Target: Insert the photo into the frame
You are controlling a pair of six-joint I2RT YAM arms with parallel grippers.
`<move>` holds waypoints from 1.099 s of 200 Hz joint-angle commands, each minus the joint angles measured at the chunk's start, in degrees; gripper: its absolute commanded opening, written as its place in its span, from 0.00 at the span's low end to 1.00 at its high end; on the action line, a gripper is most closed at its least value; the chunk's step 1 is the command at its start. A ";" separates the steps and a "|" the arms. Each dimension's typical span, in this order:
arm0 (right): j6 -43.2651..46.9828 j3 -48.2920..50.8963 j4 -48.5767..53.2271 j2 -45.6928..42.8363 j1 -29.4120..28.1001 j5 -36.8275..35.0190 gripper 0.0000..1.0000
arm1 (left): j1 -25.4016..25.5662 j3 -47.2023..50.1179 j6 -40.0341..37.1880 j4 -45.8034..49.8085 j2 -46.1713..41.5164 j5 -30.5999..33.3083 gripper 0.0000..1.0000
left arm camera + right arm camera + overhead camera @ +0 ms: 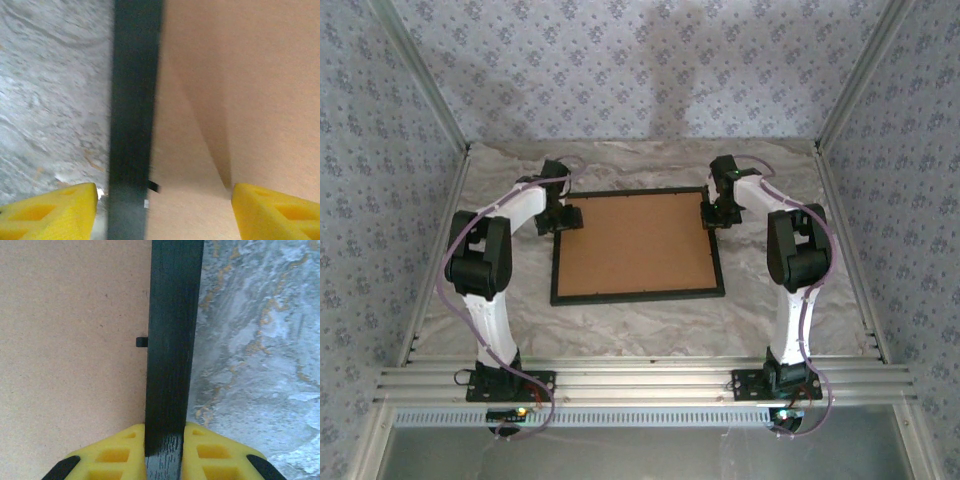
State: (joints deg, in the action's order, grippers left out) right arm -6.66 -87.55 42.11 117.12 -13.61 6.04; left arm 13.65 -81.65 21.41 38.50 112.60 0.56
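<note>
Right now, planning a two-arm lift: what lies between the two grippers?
Top view: the brown backing board inside the frame fills the stretch between left gripper and right gripper.

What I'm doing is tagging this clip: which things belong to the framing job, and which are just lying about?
Job in hand: black frame; brown backing board lying inside it; right gripper, clamped on the frame's rail; left gripper, open, straddling rail and board edge.
Just surroundings: marbled table cover; floral-patterned walls.
</note>
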 commanded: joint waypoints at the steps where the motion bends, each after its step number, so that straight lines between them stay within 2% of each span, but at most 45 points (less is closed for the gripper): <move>1: 0.31 0.36 1.85 1.18 -1.20 3.61 0.19 | -1.10 0.33 -0.70 2.26 -5.41 -2.24 0.73; 67: 0.33 0.27 1.82 1.09 -1.12 3.36 0.19 | -5.81 8.80 0.82 -1.35 -12.93 -1.75 0.74; 172: 0.16 1.26 1.32 0.75 -1.30 3.59 0.19 | -6.61 6.52 1.07 -4.14 -5.09 -2.68 0.73; 220: 0.31 1.16 1.61 0.67 -1.11 3.60 0.19 | -6.79 6.41 1.05 -4.22 -4.30 -2.10 0.74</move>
State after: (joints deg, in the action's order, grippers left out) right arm -6.66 -87.35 41.93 117.12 -13.80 6.92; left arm 7.22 -73.25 22.11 34.28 107.74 -1.67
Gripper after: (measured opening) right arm 0.189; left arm 0.736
